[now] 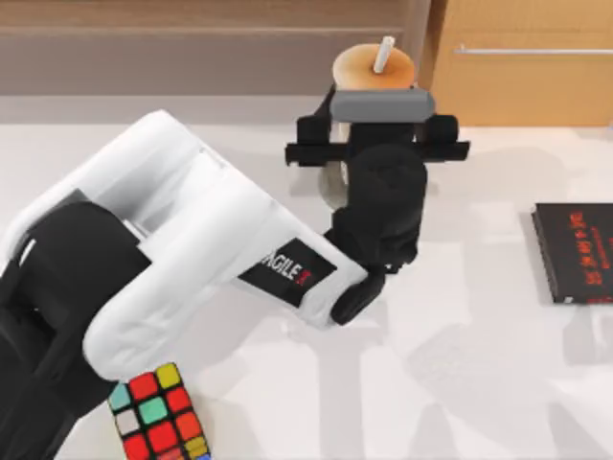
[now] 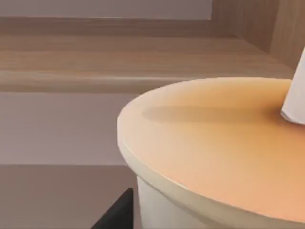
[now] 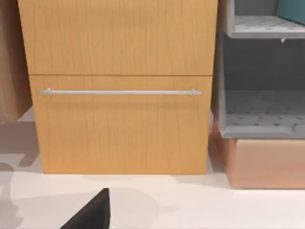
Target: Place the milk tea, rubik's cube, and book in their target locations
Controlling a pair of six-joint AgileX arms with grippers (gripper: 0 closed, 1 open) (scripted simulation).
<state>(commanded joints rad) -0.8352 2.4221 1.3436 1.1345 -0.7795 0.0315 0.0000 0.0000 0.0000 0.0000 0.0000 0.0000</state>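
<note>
Top view: my left gripper (image 1: 375, 144) reaches to the table's far middle, its black fingers set either side of the milk tea (image 1: 374, 67); whether they pinch it I cannot tell. The cup looks top-heavy, thin-walled and slick, so I judge a gentle hold on the upper body, below the sealed lid, safest. The rubik's cube (image 1: 158, 422) waits near left, the black book (image 1: 575, 251) right.

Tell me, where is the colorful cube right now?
The rubik's cube sits at the near left edge of the table in the top view, just below the left arm, far from the milk tea.
</note>
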